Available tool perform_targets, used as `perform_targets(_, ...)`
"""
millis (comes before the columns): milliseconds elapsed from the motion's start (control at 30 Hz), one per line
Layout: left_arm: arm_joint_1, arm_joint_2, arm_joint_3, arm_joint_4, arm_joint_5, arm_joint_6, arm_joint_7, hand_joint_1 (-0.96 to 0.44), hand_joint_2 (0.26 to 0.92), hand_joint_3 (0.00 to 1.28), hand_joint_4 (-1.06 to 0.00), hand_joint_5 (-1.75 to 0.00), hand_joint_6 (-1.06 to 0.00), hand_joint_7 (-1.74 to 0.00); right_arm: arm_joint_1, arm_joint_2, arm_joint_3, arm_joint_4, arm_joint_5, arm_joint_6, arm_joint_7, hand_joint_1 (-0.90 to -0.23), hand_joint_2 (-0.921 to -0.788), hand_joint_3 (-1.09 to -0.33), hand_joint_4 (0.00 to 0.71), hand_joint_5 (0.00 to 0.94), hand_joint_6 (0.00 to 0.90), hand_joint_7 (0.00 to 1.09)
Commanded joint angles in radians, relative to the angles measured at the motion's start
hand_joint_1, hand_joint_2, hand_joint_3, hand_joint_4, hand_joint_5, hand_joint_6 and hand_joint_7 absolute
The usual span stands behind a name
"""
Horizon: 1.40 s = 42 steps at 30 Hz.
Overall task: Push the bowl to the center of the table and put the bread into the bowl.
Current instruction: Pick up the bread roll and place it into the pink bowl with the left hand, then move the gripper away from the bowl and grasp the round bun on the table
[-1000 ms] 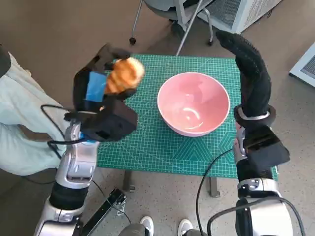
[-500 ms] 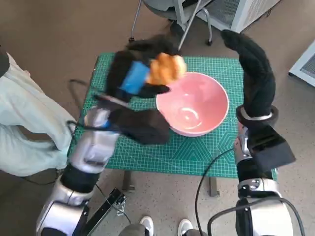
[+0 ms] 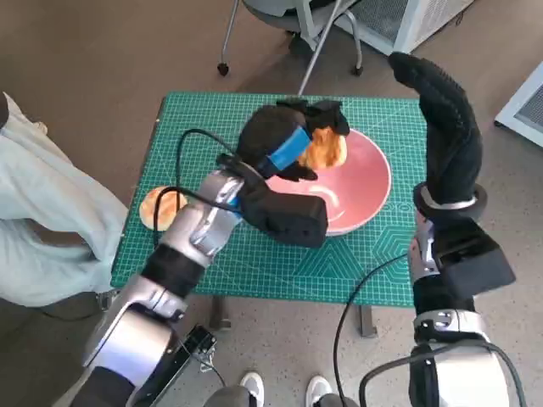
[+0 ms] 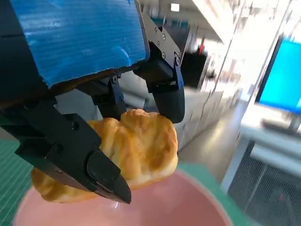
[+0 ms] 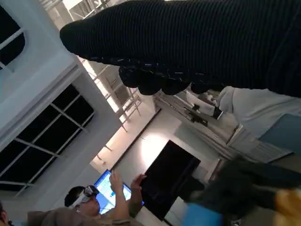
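The pink bowl (image 3: 366, 188) stands on the green mat (image 3: 212, 127), right of the table's middle. My left hand (image 3: 288, 140) grips the golden bread (image 3: 327, 151) and holds it over the bowl's far left rim. In the left wrist view the bread (image 4: 134, 148) sits between the black fingers (image 4: 165, 89) of that hand (image 4: 80, 47), just above the bowl (image 4: 188, 202). My gloved right hand (image 3: 443, 110) is raised beside the table's right edge, fingers stretched out, holding nothing. The glove (image 5: 197, 42) fills the right wrist view's top.
A tan round thing (image 3: 161, 206) lies near the mat's left edge. A chair base (image 3: 314, 34) and a white unit (image 3: 407, 21) stand beyond the table. Someone in pale clothing (image 3: 42, 203) is at the left. The right wrist view shows a person (image 5: 84, 200).
My left hand has carried the bread from the table's left side to the right, to above the bowl. The tan round thing has come into sight. The right hand has hardly moved.
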Motion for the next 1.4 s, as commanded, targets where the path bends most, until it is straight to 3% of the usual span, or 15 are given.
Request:
perform_targets(33, -0.062, -0.012, 0.018, 0.076, -0.102, 0.028, -0.29, -0.06, 0.872, 0.24, -0.34, -0.77, -0.2, -0.99, 0.033, -0.009, -0.004, -0.004, -0.005, 0.009, 0.002, -0.584, -0.921, -0.703, 0.326, 0.001, 0.012, 0.82)
perform_targets(100, -0.074, -0.007, 0.03, 0.086, -0.146, 0.042, -0.413, -0.12, 0.838, 0.22, -0.14, -0.31, -0.08, -0.66, 0.034, -0.01, -0.006, -0.007, -0.004, 0.01, 0.002, -0.587, -0.921, -0.7, 0.327, 0.001, 0.01, 0.82)
perform_targets(167, -0.077, -0.003, 0.04, 0.084, -0.172, 0.04, -0.468, -0.15, 0.825, 0.21, -0.07, -0.16, -0.04, -0.55, 0.035, -0.011, -0.007, -0.009, -0.003, 0.011, 0.002, -0.587, -0.921, -0.699, 0.328, 0.002, 0.009, 0.82)
perform_targets(233, -0.068, 0.005, 0.044, 0.071, -0.179, 0.021, -0.469, -0.2, 0.823, 0.18, -0.03, -0.07, -0.02, -0.51, 0.037, -0.011, -0.008, -0.014, -0.002, 0.014, 0.0, -0.58, -0.921, -0.7, 0.328, 0.002, 0.009, 0.82)
perform_targets(667, 0.018, 0.113, 0.125, -0.092, -0.235, -0.135, -0.434, -0.32, 0.867, 0.08, -0.06, -0.02, -0.02, -0.52, 0.042, -0.002, -0.011, -0.027, -0.004, 0.02, -0.005, -0.554, -0.921, -0.705, 0.329, 0.002, 0.011, 0.81)
perform_targets(867, 0.086, 0.221, 0.204, -0.233, -0.314, -0.202, -0.489, -0.32, 0.896, 0.02, -0.14, -0.01, -0.15, -0.35, 0.043, 0.003, -0.01, -0.034, -0.006, 0.024, -0.008, -0.544, -0.921, -0.709, 0.329, 0.001, 0.013, 0.81)
perform_targets(1033, 0.171, 0.325, 0.273, -0.419, -0.361, -0.184, -0.539, -0.26, 0.879, 0.0, -0.21, -0.01, -0.27, -0.19, 0.045, 0.006, -0.009, -0.04, 0.001, 0.025, -0.003, -0.546, -0.921, -0.709, 0.329, 0.001, 0.015, 0.81)
perform_targets(1167, 0.247, 0.409, 0.33, -0.562, -0.384, -0.133, -0.576, -0.22, 0.856, 0.0, -0.24, -0.02, -0.32, -0.16, 0.048, 0.006, -0.009, -0.044, 0.011, 0.025, 0.005, -0.551, -0.921, -0.708, 0.329, 0.001, 0.017, 0.81)
perform_targets(1400, 0.354, 0.544, 0.402, -0.617, -0.403, -0.113, -0.634, -0.2, 0.833, 0.0, -0.26, -0.02, -0.34, -0.15, 0.048, 0.008, -0.009, -0.048, 0.026, 0.03, 0.017, -0.566, -0.921, -0.703, 0.328, 0.001, 0.018, 0.81)
